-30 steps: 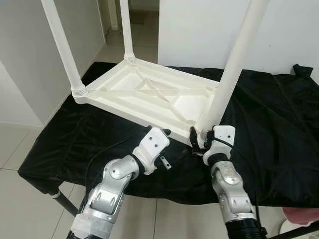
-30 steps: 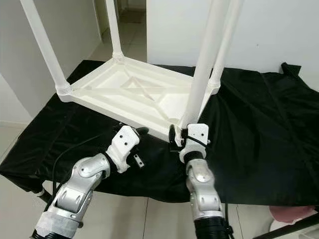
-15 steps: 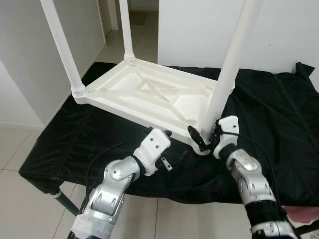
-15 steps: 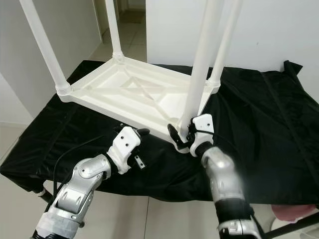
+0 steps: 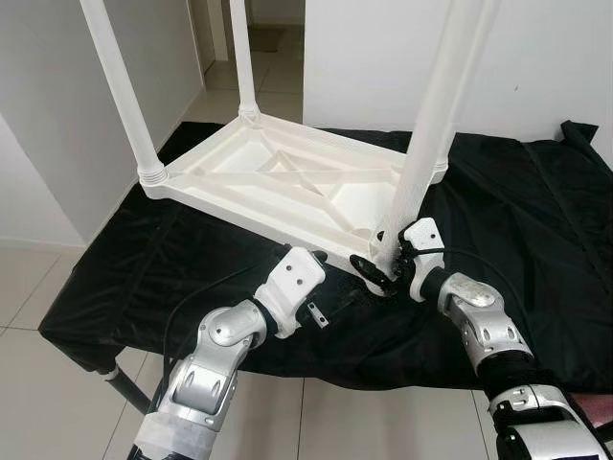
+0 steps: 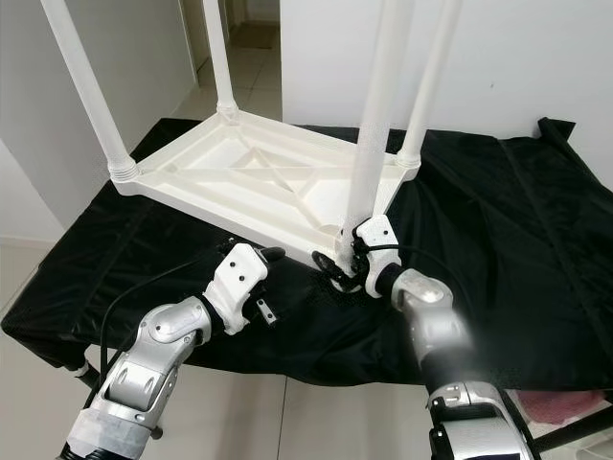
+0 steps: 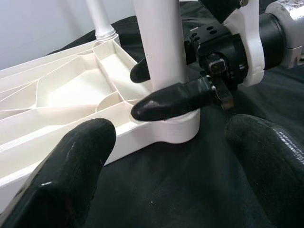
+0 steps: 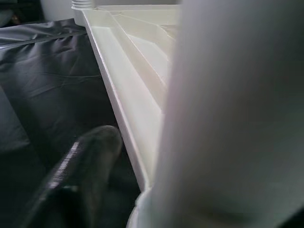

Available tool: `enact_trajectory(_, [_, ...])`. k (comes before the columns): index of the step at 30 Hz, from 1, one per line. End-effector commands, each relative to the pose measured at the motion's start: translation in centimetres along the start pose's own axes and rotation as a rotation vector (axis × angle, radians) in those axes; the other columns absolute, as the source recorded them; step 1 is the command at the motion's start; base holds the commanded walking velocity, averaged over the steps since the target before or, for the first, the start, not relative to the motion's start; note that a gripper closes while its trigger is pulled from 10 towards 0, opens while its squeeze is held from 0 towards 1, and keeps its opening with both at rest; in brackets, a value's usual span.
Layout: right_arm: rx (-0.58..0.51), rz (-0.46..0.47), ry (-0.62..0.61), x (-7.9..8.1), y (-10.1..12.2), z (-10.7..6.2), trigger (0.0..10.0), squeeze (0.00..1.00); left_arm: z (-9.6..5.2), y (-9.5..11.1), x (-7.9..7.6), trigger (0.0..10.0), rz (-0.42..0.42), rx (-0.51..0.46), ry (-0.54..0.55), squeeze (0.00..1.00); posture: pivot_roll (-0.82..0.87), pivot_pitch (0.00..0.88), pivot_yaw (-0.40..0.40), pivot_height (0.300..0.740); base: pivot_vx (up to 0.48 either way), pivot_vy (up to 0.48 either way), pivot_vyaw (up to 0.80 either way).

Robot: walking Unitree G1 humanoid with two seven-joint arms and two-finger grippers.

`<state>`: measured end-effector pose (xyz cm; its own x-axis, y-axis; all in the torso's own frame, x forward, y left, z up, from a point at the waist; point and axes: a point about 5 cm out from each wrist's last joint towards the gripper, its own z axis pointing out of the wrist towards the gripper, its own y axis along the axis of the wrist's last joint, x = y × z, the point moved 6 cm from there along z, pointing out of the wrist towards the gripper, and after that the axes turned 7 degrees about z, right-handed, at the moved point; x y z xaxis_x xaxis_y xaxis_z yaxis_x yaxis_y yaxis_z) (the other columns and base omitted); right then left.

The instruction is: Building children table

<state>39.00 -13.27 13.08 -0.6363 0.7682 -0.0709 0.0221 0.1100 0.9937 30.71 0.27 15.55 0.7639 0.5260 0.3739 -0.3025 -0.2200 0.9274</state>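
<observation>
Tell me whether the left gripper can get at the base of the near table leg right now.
Probably not cleanly: the right gripper is already open around the near leg at its base, while the left gripper sits open just short of that corner.

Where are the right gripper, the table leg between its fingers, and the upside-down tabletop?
right gripper point(image 5: 380, 265), left eye view, between its black fingertips at the leg's base.
table leg point(image 5: 426, 134), left eye view, mid-shaft.
upside-down tabletop point(image 5: 239, 163), left eye view, ribbed underside.

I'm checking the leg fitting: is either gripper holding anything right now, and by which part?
The right gripper is open around, not holding, the near table leg at its base, just above the corner socket of the upturned tabletop. The left gripper holds nothing.
</observation>
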Motion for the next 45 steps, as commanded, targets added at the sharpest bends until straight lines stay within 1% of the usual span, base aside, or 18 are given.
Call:
enact_trajectory(1, [0.023,-0.014,0.039,0.5,-0.4,0.2,0.0,0.00,0.0,0.1,1.0,10.0,0.012,0.010,0.075,0.00,0.06,0.000,0.046,0.740,0.000,0.000,0.00])
enact_trajectory(7, [0.038,-0.009,0.020,0.1,-1.1,-0.5,0.0,0.00,0.1,0.2,0.9,10.0,0.012,0.006,0.067,0.00,0.04,0.000,0.059,0.740,0.000,0.000,0.00])
enact_trajectory(8, [0.033,0.015,-0.014,-0.3,-1.3,-0.7,10.0,0.00,0.2,0.2,0.9,10.0,0.012,0.006,0.062,0.00,0.03,0.000,0.062,0.740,0.000,0.000,0.00])
enact_trajectory(12, [0.006,0.082,-0.128,-1.4,-1.4,-1.2,10.0,0.00,0.1,0.2,0.9,10.0,0.013,0.008,0.065,0.00,0.05,0.000,0.048,0.740,0.000,0.000,0.00])
enact_trajectory(15, [-0.005,0.091,-0.156,-1.6,-1.3,-1.2,10.0,0.00,0.1,0.2,1.1,10.0,0.012,0.009,0.071,0.00,0.05,0.000,0.048,0.740,0.000,0.000,0.00])
enact_trajectory(16, [-0.017,0.111,-0.231,-2.0,-1.4,-1.1,10.0,0.00,-0.1,0.1,1.1,10.0,0.006,0.011,0.081,0.00,0.06,0.000,0.034,0.740,0.000,0.000,0.00])
enact_trajectory(17, [-0.017,0.111,-0.231,-2.0,-1.4,-1.1,10.0,0.00,-0.1,0.1,1.1,10.0,0.006,0.011,0.081,0.00,0.06,0.000,0.034,0.740,0.000,0.000,0.00])
enact_trajectory(18, [-0.027,0.127,-0.297,-2.3,-1.4,-1.1,10.0,0.00,-0.2,0.0,1.1,10.0,0.000,0.013,0.088,0.00,0.06,0.000,0.034,0.740,0.000,0.000,0.00])
enact_trajectory(21, [-0.034,0.145,-0.347,-2.4,-1.5,-1.1,10.0,0.00,-0.3,-0.1,1.0,10.0,0.000,0.017,0.090,0.00,0.07,0.008,0.026,0.740,0.000,0.000,0.00])
enact_trajectory(23, [-0.051,0.182,-0.475,-2.5,-1.6,-1.4,10.0,0.00,-0.5,-0.2,0.9,10.0,-0.006,0.024,0.101,0.00,0.08,0.018,0.022,0.740,0.000,0.000,0.00])
enact_trajectory(25, [-0.051,0.182,-0.475,-2.5,-1.6,-1.4,10.0,0.00,-0.5,-0.2,0.9,10.0,-0.006,0.024,0.101,0.00,0.08,0.018,0.022,0.740,0.000,0.000,0.00])
enact_trajectory(27, [-0.054,0.214,-0.521,-2.3,-1.8,-1.6,10.0,0.00,-0.6,-0.2,0.9,10.0,-0.008,0.027,0.106,0.00,0.08,0.020,0.020,0.740,0.000,0.000,0.00])
enact_trajectory(30, [-0.072,0.260,-0.692,-2.5,-2.2,-3.0,10.0,0.00,-0.8,-0.3,1.0,10.0,-0.012,0.030,0.109,0.00,0.07,0.025,0.025,0.740,0.000,0.000,0.00])
enact_trajectory(31, [-0.072,0.260,-0.692,-2.5,-2.2,-3.0,10.0,0.00,-0.8,-0.3,1.0,10.0,-0.012,0.030,0.109,0.00,0.07,0.025,0.025,0.740,0.000,0.000,0.00])
enact_trajectory(33, [-0.057,0.238,-0.870,-2.8,-2.6,-4.3,10.0,0.00,-0.7,-0.4,1.1,10.0,-0.012,0.031,0.109,0.00,0.06,0.026,0.027,0.740,0.000,0.000,0.00])
enact_trajectory(35, [-0.058,0.252,-0.969,-2.4,-2.7,-5.0,10.0,0.00,-0.6,-0.5,1.2,10.0,-0.010,0.031,0.109,0.00,0.05,0.025,0.027,0.740,0.000,0.000,0.00])
enact_trajectory(41, [-0.058,0.302,-1.031,-1.3,-2.8,-5.2,10.0,0.00,-0.2,-0.3,0.9,10.0,-0.020,0.021,0.104,0.00,0.03,0.025,0.023,0.740,0.000,0.000,0.00])
enact_trajectory(45, [-0.055,0.296,-1.025,-1.1,-2.5,-4.8,10.0,0.00,0.0,-0.4,0.6,10.0,-0.018,0.022,0.096,0.00,0.03,0.022,0.023,0.740,0.000,0.000,0.00])
